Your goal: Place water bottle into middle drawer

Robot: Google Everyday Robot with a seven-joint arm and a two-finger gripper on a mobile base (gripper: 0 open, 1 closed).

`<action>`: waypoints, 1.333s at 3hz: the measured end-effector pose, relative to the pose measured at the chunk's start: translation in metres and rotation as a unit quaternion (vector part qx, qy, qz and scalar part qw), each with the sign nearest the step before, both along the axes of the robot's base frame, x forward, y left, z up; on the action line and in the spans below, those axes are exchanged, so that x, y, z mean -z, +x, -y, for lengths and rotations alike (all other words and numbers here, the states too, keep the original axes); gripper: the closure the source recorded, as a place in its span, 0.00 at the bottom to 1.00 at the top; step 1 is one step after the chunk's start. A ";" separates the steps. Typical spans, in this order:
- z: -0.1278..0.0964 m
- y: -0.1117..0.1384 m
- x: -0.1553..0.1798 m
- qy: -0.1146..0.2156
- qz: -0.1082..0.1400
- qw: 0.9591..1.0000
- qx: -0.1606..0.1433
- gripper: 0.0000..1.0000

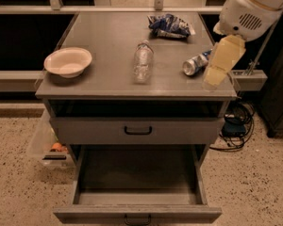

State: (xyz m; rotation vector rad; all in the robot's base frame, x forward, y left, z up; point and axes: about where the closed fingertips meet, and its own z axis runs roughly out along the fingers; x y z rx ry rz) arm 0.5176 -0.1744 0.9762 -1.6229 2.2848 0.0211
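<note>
While the gripper [216, 74] hangs over the right front corner of the cabinet top [108, 36], nothing is in it. The pincer is apart. It shows as a pale yellow piece under the white arm housing [247, 8], angled down and left.

Water bottle [142, 62]: lying flat on the cabinet top, roughly centre, long axis front to back, cap toward the rear. Apart from the gripper and not touching anything else on the top.

Middle drawer [137, 214]: lowest one, pulled well out toward the camera, grey floor visible, small dark handle on the low front panel. Bottle is not in it.

Other items:
- White bowl [68, 61], upright, left side of the top near the front edge.
- Blue-and-silver can [195, 64] on its side, right of the bottle; the gripper overlaps its right end in view, contact unclear.
- Blue snack bag [170, 26] at the back right of the top.
- Taller-fronted drawer [137, 130] with a black handle, pushed in, dark open slot above it.
- Clear plastic bin [47, 147] on the speckled floor at the cabinet's left, something orange inside.
- Black cables [236, 126] on the floor to the right.
</note>
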 end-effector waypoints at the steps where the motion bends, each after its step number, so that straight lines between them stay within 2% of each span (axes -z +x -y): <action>1: -0.006 0.006 -0.001 0.004 0.006 1.000 -0.002 0.00; 2: -0.007 0.006 -0.002 0.012 0.014 1.000 0.003 0.00; 3: -0.029 0.024 0.006 0.082 0.027 0.996 0.023 0.00; 4: -0.063 0.057 0.014 0.178 0.012 0.983 0.041 0.00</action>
